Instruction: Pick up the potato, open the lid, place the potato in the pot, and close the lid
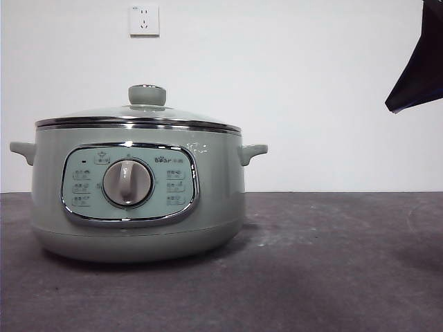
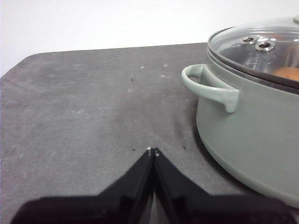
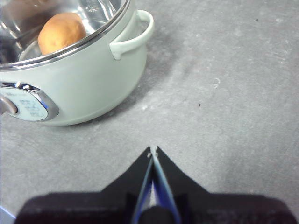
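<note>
The sage-green pot [image 1: 138, 207] stands on the table at the left, with its control panel and grey dial facing the front view. The glass lid [image 1: 138, 114] sits closed on it, knob [image 1: 147, 95] up. The orange-brown potato [image 3: 61, 31] lies inside the pot and shows through the glass; it also shows in the left wrist view [image 2: 287, 73]. My left gripper [image 2: 153, 150] is shut and empty, above the table beside one pot handle [image 2: 210, 86]. My right gripper [image 3: 153, 149] is shut and empty, above the table on the pot's other side, apart from it.
The dark grey table [image 1: 311, 263] stretches to the right of the pot. A white wall with a socket [image 1: 144, 20] stands behind. A black arm tip [image 1: 415, 69] shows at the top right corner of the front view.
</note>
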`<state>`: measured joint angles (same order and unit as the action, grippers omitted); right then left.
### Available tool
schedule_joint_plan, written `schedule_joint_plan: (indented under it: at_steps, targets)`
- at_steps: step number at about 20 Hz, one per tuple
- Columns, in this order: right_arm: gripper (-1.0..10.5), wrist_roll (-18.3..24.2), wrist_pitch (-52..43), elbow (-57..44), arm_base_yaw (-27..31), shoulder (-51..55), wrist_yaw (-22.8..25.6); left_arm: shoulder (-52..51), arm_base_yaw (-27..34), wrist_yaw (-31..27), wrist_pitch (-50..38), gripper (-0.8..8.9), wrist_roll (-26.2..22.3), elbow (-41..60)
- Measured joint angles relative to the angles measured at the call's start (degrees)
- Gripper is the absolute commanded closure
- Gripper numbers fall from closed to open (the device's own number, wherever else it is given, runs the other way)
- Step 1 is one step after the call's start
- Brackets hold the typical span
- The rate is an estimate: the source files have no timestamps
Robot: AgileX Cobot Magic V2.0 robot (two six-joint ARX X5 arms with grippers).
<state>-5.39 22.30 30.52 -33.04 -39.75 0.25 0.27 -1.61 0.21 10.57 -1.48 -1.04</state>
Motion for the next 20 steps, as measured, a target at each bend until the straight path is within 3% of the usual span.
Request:
schedule_joint_plan:
  at_steps: [17, 20]
  targets:
    - [9.5, 0.0, 0.0, 0.0, 0.1, 1.3, 0.0, 0.0, 0.0, 0.0, 0.0, 8.16, 0.0, 0.0]
    - [9.5, 0.0, 1.4, 0.0, 2.5, 3.3, -0.2, 0.0, 0.0, 0.0, 0.0, 8.16, 0.0, 0.0]
